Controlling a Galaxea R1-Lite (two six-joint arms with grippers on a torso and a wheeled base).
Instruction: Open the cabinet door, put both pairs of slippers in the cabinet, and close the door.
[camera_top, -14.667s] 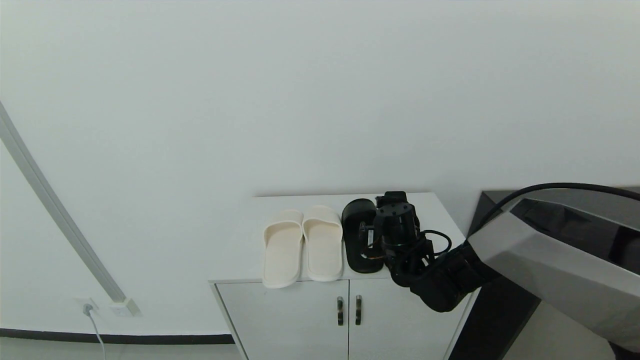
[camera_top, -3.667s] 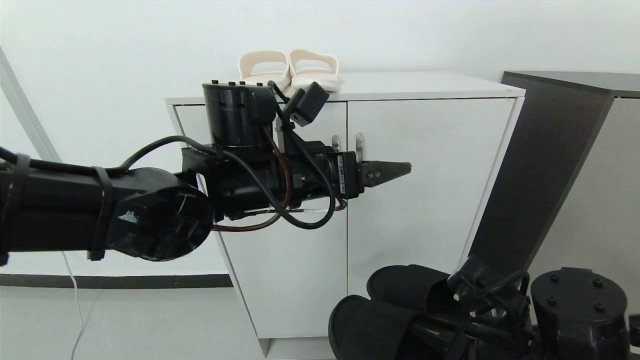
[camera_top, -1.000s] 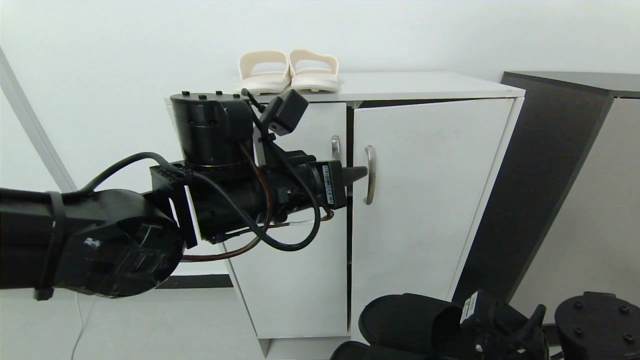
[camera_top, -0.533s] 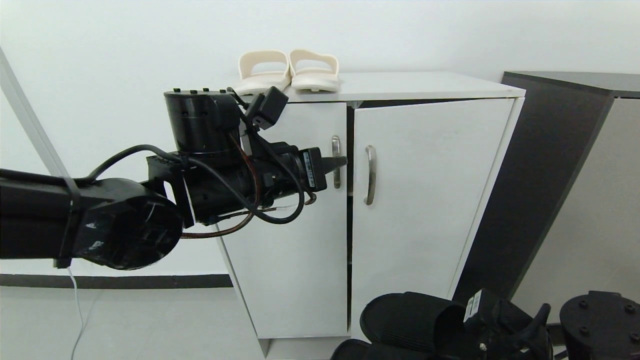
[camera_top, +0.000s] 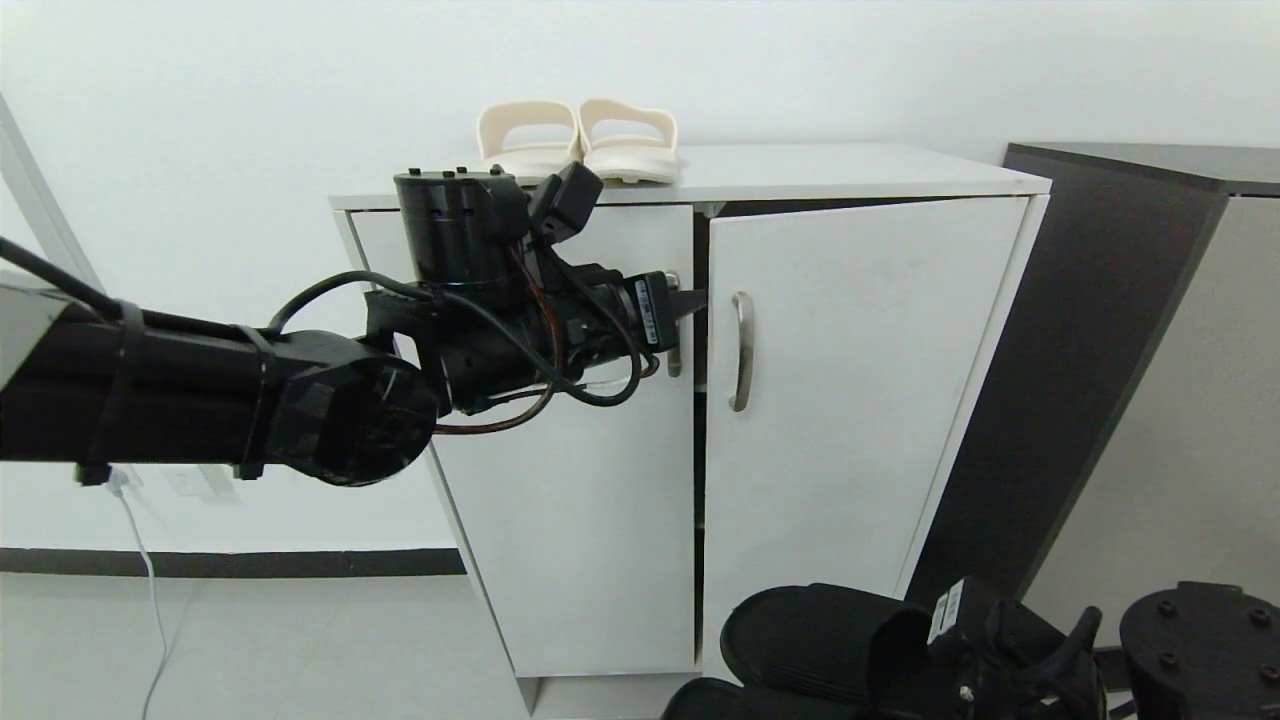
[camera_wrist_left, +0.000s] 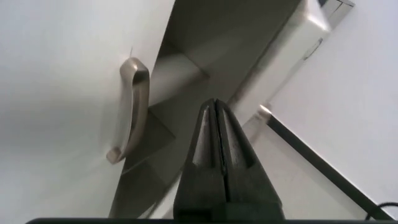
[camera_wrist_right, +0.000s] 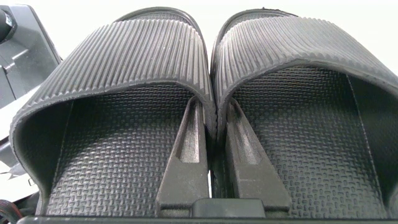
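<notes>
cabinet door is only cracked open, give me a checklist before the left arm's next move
1. Right door wide enough for slippers: not ok, only ajar, narrow dark gap.
2. Left gripper at the gap between the doors: ok, fingers shut.
3. Left gripper hooked behind the door edge: cannot tell.
4. Black slippers held by right gripper: ok, pinched by their inner walls.
5. Cream slippers on cabinet top: ok, side by side.

The right gripper (camera_wrist_right: 213, 109) has the black slippers (camera_wrist_right: 124, 56) clamped side by side, one finger (camera_wrist_right: 185, 158) inside each slipper. Their touching inner walls are pinched between the fingers, and the ribbed straps arch over the fingertips.
</notes>
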